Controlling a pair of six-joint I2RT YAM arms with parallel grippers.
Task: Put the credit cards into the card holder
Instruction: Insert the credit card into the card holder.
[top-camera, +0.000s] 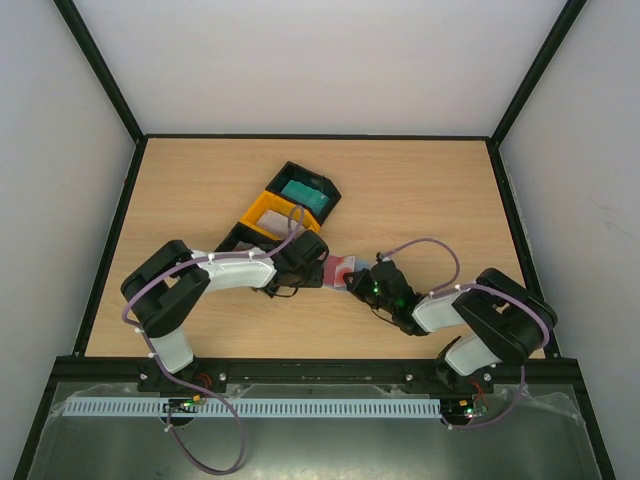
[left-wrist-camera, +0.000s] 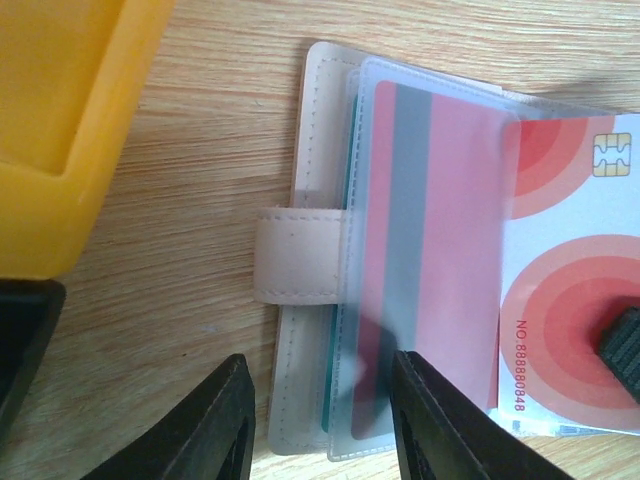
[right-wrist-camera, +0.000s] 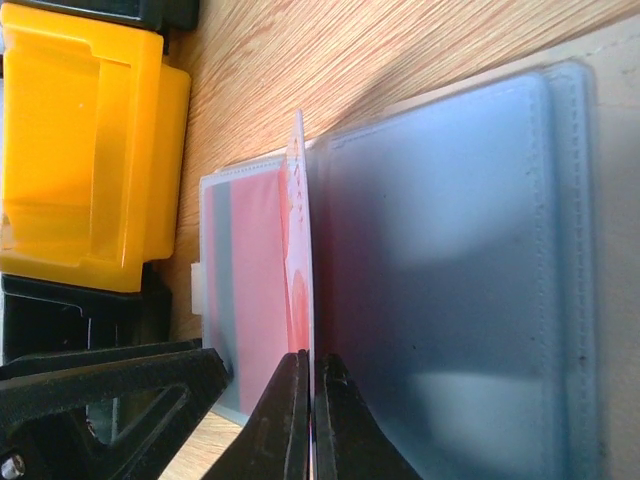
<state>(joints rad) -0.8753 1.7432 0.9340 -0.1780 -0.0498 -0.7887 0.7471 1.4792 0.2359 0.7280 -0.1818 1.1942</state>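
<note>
The beige card holder lies open on the table, in the top view between both grippers. A red card sits inside its clear sleeve. My left gripper is open, its fingers straddling the holder's near edge, one over the sleeve. My right gripper is shut on a red-and-white chip card, held on edge between the clear sleeve and a blue-grey sleeve. That card overlaps the sleeve's right side. Teal cards lie in a black tray.
A yellow tray and a black tray stand just behind the left gripper; the yellow tray is close to the holder's left. The black tray with teal cards is farther back. The right gripper is right of the holder.
</note>
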